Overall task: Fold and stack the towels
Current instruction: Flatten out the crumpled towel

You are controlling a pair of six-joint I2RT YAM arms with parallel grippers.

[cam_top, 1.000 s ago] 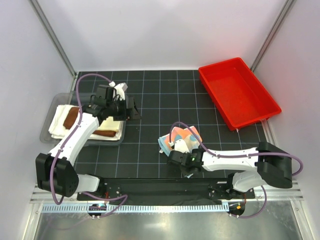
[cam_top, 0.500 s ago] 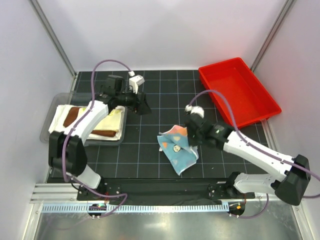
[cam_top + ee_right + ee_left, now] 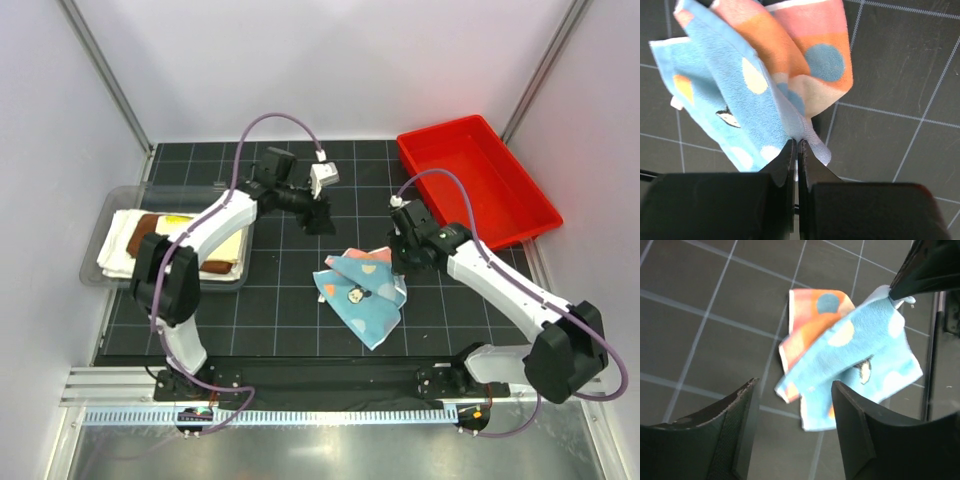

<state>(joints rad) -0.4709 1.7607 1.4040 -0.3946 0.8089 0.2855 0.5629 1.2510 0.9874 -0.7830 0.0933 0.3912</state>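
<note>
The pastel multicoloured towel [image 3: 362, 292], blue with pale dots and an orange-pink side, lies partly spread on the black mat at the centre. My right gripper [image 3: 398, 263] is shut on its right edge and holds that corner up; the right wrist view shows the jaws [image 3: 797, 145] pinching the cloth [image 3: 740, 100]. My left gripper [image 3: 320, 218] is open and empty, hovering just beyond the towel's far left; its view shows the towel [image 3: 850, 355] past the spread fingers [image 3: 740, 430]. The cream-white towel [image 3: 118, 245], brown towel [image 3: 145, 232] and yellow towel [image 3: 228, 240] lie stacked at the left.
The stacked towels sit in a clear plastic tray [image 3: 112, 202] at the mat's left edge. A red bin [image 3: 480, 190] stands at the back right. Grey walls and metal posts close in the sides.
My left arm has swung from over the tray towards the centre. My right arm has moved back and right with the towel's edge, and the bunched towel has opened out.
</note>
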